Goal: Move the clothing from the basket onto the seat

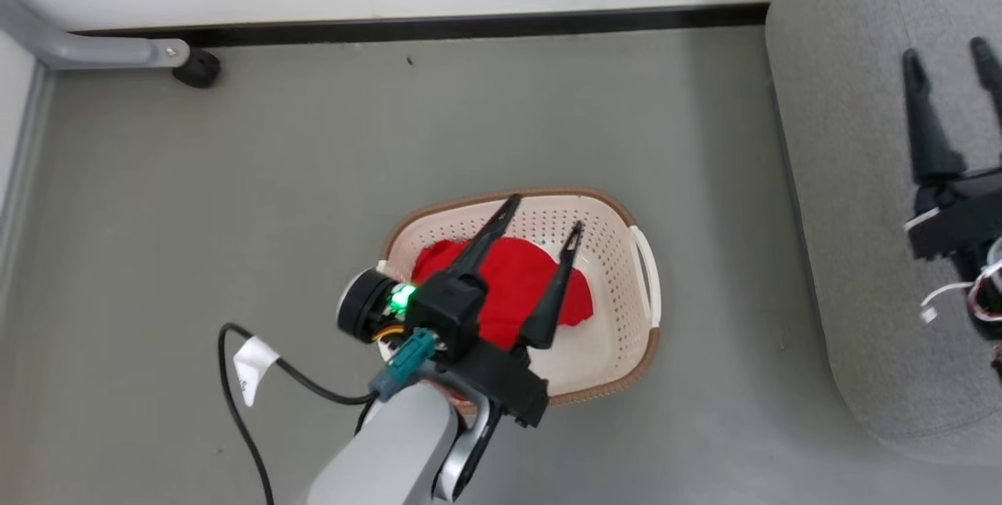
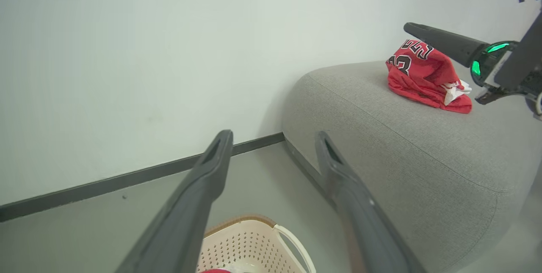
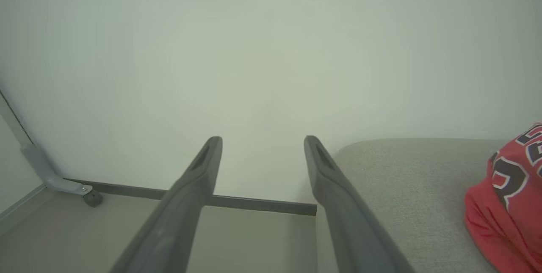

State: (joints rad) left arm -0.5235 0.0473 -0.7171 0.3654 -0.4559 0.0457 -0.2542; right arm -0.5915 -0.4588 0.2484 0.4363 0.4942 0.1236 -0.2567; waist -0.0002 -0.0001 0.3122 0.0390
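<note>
The cream basket (image 1: 643, 342) with a brown rim stands on the floor, a crumpled red garment (image 1: 520, 278) lying inside it. My left gripper (image 1: 546, 214) hangs open high above that garment, its fingers spread over it and holding nothing. In the left wrist view the open left gripper (image 2: 273, 134) points past the basket (image 2: 250, 243) toward the grey seat (image 2: 402, 137), where a red jersey (image 2: 423, 74) with black numerals lies bunched. My right gripper (image 1: 947, 49) hovers open and empty over the seat (image 1: 845, 176); in the right wrist view the right gripper (image 3: 262, 139) has the jersey (image 3: 508, 197) to its right.
A white wall with a black baseboard (image 1: 470, 23) closes the far side. A grey metal leg with a black foot (image 1: 196, 66) sits at the far left corner. A black cable with a white tag (image 1: 254, 364) trails from my left arm over the grey floor.
</note>
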